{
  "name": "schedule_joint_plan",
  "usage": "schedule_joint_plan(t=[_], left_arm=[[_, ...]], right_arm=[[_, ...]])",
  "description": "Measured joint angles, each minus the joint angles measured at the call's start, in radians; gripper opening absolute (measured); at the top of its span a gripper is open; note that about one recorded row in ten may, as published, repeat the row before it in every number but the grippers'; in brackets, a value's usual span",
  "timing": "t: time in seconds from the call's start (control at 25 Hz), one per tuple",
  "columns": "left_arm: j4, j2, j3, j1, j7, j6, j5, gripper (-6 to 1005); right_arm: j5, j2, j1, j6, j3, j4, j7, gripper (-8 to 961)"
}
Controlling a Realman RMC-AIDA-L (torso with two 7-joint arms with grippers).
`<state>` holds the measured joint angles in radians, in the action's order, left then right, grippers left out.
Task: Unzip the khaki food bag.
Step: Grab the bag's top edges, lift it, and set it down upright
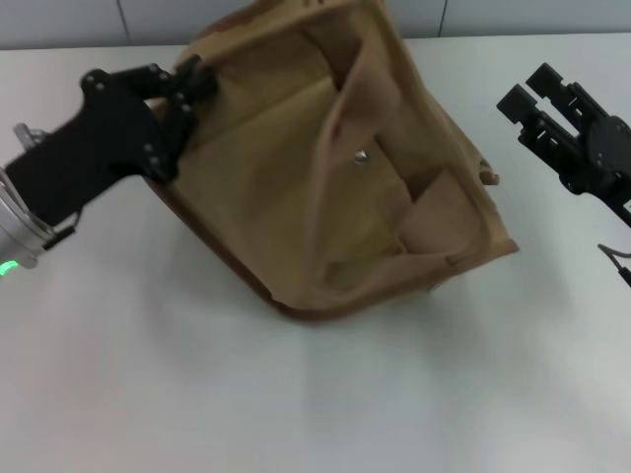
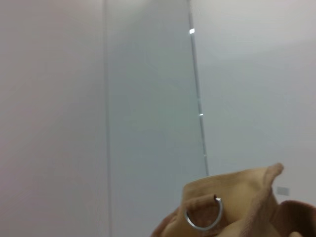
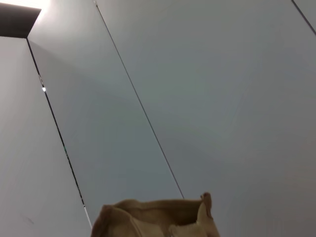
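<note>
khaki food bag (image 1: 335,168) at frame centre on table (image 1: 148,374); left gripper (image 1: 187,94) clamped on bag's upper-left edge; right gripper (image 1: 532,94) apart, upper right, clear of bag.

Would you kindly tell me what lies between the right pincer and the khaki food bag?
Nothing: in the head view only bare white table separates the right pincer from the khaki food bag.
</note>
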<state>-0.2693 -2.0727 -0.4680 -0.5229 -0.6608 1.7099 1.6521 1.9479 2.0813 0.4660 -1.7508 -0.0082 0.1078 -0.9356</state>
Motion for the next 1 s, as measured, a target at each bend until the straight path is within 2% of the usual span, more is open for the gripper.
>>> schedule_joint_plan(t=[0.08,0.2,0.56,0.6,0.68,0.76,0.8,0.84,1.0], left_arm=[[0.024,-0.001,-0.008,-0.005,0.034,0.0,-0.001,57],[0.112,-0.004,-0.049,-0.028,0.175,-0.005,-0.004,57],[0.155,-0.007,-0.066,-0.039,0.227,-0.009,-0.004,57],[0.16,-0.007,-0.066,-0.038,0.227,-0.017,-0.004,57],[0.162,-0.007,-0.066,-0.038,0.227,-0.022,-0.004,57],[0.165,-0.007,-0.067,-0.038,0.227,-0.031,-0.004,57],[0.168,-0.007,-0.067,-0.039,0.228,-0.037,-0.004,57],[0.168,-0.007,-0.067,-0.039,0.228,-0.037,-0.004,57],[0.183,-0.007,-0.067,-0.042,0.228,-0.047,-0.001,57]], right_arm=[[0.0,-0.001,0.007,0.003,0.001,0.002,-0.001,780],[0.0,-0.003,0.037,0.017,-0.004,0.019,-0.001,780],[0.002,0.0,0.034,0.033,0.0,0.14,0.051,779],[0.001,0.0,0.02,0.036,0.004,0.14,0.166,779],[0.0,0.002,0.012,0.036,0.005,0.131,0.239,779],[0.0,0.004,-0.007,0.036,0.007,0.089,0.42,779],[0.0,0.005,-0.024,0.035,0.008,0.034,0.576,779],[0.0,0.005,-0.024,0.035,0.008,0.034,0.576,779],[0.0,0.006,-0.044,0.052,0.005,-0.057,0.825,778]])
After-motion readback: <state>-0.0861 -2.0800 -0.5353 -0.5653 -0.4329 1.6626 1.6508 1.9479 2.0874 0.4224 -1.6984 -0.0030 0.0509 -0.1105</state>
